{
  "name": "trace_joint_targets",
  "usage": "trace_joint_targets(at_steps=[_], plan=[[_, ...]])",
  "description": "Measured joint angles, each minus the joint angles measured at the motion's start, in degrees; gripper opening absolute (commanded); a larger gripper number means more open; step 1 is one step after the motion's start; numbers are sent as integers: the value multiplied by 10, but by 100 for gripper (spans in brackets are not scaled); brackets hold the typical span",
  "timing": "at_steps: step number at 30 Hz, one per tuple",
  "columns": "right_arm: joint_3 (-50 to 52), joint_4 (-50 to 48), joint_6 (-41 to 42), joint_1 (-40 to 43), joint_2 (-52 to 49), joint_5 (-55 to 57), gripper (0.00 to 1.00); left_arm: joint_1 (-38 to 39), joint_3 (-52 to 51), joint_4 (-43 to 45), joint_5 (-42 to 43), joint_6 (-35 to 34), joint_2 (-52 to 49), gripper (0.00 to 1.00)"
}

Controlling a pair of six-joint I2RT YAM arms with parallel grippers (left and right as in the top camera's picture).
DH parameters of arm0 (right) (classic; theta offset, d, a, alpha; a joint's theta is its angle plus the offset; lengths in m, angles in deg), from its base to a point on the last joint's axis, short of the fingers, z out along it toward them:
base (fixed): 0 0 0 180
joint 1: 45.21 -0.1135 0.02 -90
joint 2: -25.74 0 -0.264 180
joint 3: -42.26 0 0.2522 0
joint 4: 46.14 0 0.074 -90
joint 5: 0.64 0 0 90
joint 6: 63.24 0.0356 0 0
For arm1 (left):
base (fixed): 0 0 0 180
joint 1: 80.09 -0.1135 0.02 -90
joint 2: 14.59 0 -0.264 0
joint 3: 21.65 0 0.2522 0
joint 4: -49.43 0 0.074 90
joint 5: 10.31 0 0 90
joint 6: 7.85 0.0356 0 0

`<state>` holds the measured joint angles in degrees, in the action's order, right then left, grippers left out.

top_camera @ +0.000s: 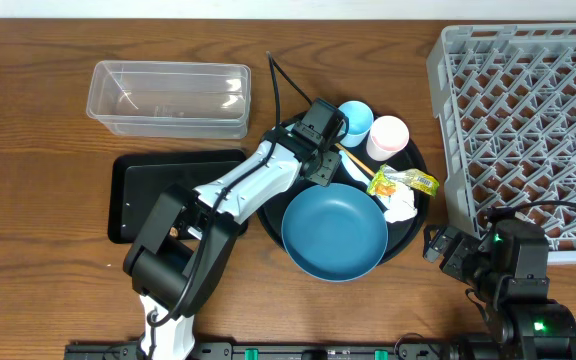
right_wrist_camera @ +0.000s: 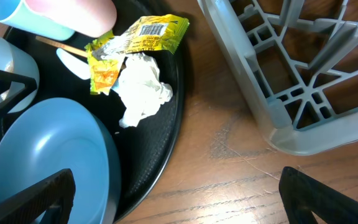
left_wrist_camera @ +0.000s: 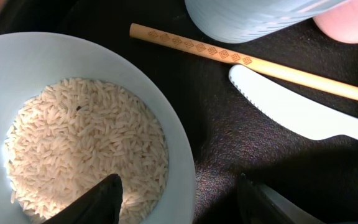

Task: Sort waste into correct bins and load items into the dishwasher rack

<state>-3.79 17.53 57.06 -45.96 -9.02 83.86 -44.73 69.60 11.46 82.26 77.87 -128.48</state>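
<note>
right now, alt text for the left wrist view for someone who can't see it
A pale bowl of white rice fills the left, with the left gripper open astride its right rim, one finger over the rice. On the black tray beyond lie a wooden stick and a white knife, with a light-blue cup and pink cup at the top edge.

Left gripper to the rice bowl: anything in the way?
Nothing visible. The left gripper is open and straddles the rim of the bowl: one finger over the rice, the other over the round black tray. The wooden stick and white knife lie beside the bowl, clear of both fingers.
</note>
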Motion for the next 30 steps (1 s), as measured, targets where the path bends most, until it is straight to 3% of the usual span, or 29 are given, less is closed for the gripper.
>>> trace_joint_targets(at_steps=[7,11,18,30], plan=[[0,0,0,0,0,0,99,0,0,0,0,-2,0,38],[0,0,0,0,0,0,99,0,0,0,0,0,0,34],[0,0,0,0,0,0,99,0,0,0,0,-3,0,10],[0,0,0,0,0,0,99,0,0,-3,-2,0,1,6]])
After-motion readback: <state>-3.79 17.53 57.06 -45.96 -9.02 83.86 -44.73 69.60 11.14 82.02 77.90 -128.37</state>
